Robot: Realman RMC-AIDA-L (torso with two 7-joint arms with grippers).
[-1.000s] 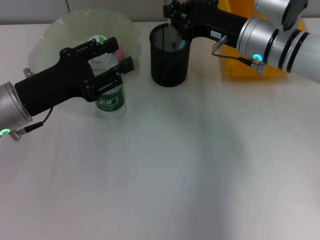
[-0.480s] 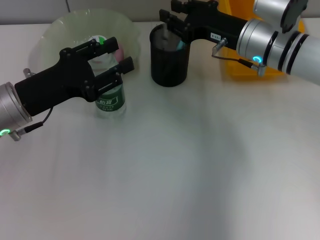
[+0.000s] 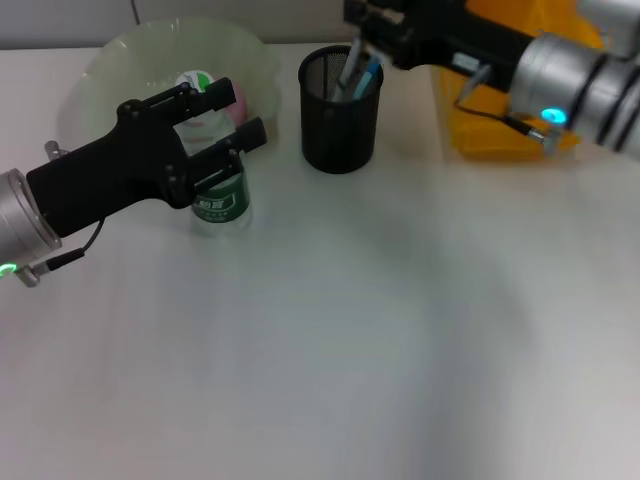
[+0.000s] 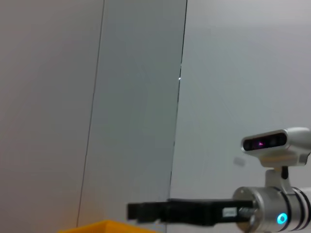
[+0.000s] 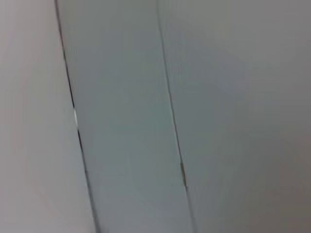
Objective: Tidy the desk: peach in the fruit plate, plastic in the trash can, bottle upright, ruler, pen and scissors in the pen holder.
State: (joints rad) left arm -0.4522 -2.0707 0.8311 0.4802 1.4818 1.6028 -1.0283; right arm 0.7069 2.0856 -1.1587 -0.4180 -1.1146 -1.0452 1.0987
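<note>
Bottle [image 3: 221,190] stands upright on the bench [image 3: 330,330], left of the pen holder [image 3: 341,110] and just in front of the fruit plate [image 3: 100,75]; it is clear plastic with a green label. The left claw [image 3: 228,112] is spread around its upper part, and whether the fingers press it cannot be told. Pulling back askew could, I judge, clip the bottle and topple it toward the pen holder. The right claw [image 3: 365,22] hovers behind the pen holder's rim; it is partly open, and whether the fingers are moving cannot be told. Pens lean inside the mesh.
</note>
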